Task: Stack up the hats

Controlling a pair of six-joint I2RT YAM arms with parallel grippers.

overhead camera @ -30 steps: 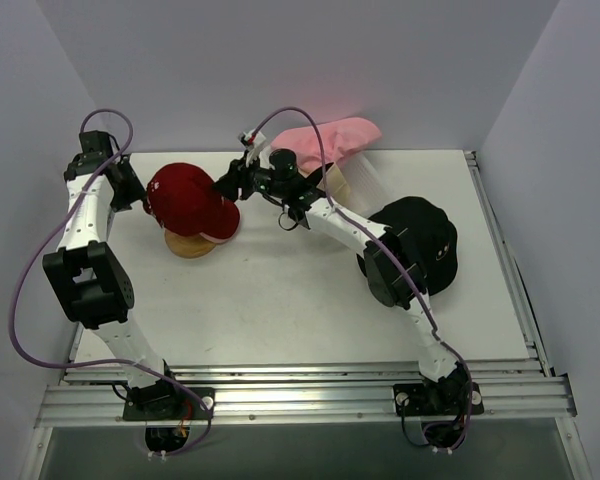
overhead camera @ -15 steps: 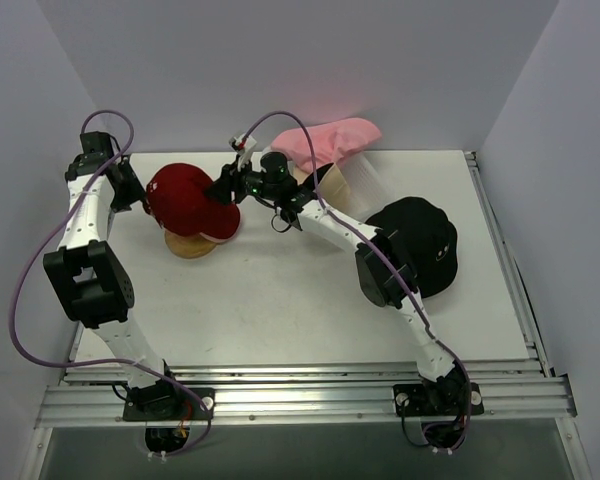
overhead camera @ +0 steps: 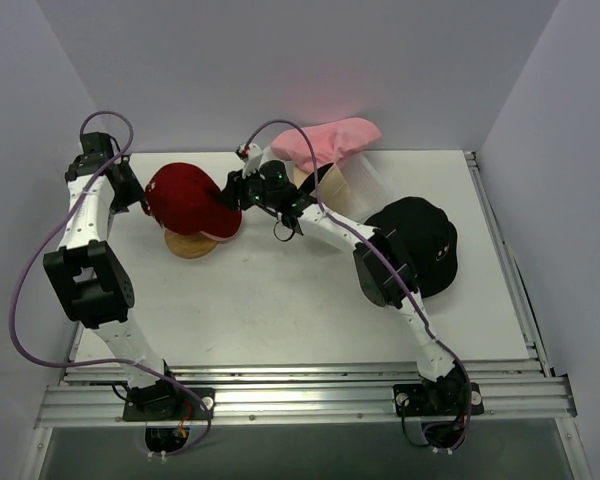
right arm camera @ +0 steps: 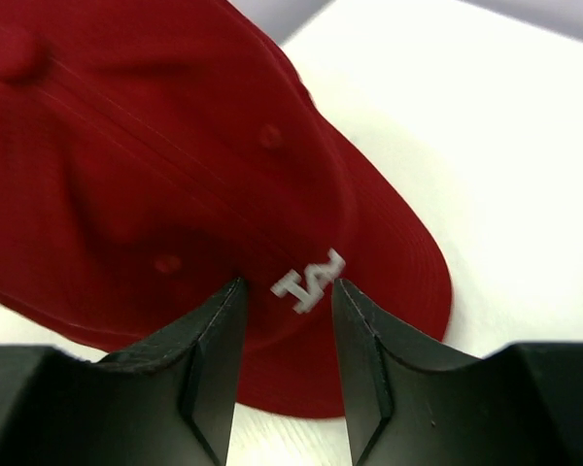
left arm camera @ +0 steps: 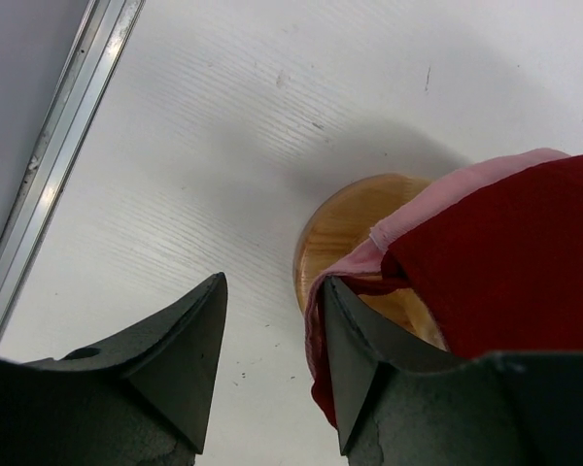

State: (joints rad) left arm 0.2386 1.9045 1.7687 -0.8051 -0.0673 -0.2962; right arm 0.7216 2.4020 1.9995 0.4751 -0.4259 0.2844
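The red cap (overhead camera: 188, 198) sits on top of a wooden stand (left arm camera: 338, 225) at the back left of the table (overhead camera: 280, 300). A pink layer (left arm camera: 466, 186) of fabric shows under its hem. The left gripper (left arm camera: 272, 282) is low at the cap's left side with its fingers (left arm camera: 189, 359) about half apart. Bare table and the hanging hem show between them, and the inner finger is right against the hem without pinching it. The right gripper (right arm camera: 287, 283) is at the cap's other side, over the front panel. Its fingers (right arm camera: 214, 359) are parted on either side of the white mark (right arm camera: 309, 282), and it is not clear whether they press into the cloth. A pink hat (overhead camera: 328, 138) sits at the back edge and a black hat (overhead camera: 425, 240) lies at the right, both well apart from the stand.
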